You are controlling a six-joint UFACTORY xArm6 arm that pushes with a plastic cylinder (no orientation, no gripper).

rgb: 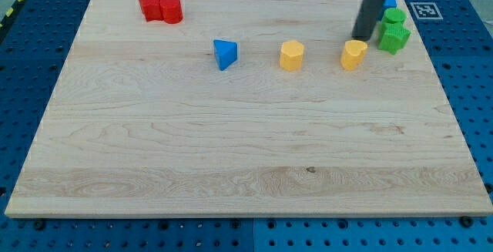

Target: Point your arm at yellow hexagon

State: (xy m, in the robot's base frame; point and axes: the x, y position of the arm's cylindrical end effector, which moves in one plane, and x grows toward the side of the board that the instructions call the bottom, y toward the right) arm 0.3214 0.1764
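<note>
My tip [362,38] is down at the tabletop [231,152], right at the upper edge of a yellow block [353,55]; touching or just apart, can't tell. Rod is straight, dark, matte, coming in from the view's top and leaning slightly to the view's right as it rises. No jaws on this rig, only the rod, so there is no spread or pinch to report.

That yellow block sits right of centre in the upper part of the board. Heart-shaped and chunky, glossy plastic look; it is not the hexagon. Second yellow block [292,55] is to its left in the same row, well apart, hexagonal shape.

Blue block [225,53] further left in that row, wedge or triangle shaped, one point toward the view's bottom.

Two red blocks [160,8] near the top left corner, touching each other; left one has a notched, star-like outline, right one is rounder.

Two green blocks [394,30] stacked in view near the top right, just right of the rod, touching each other; lumpy outlines, exact shape unclear. Another blue block [390,1] peeks out above them, mostly hidden by the rod.

Tabletop is light wood planking with visible grain and a small dark knot low of centre. It rests on a blue perforated base [470,75].
</note>
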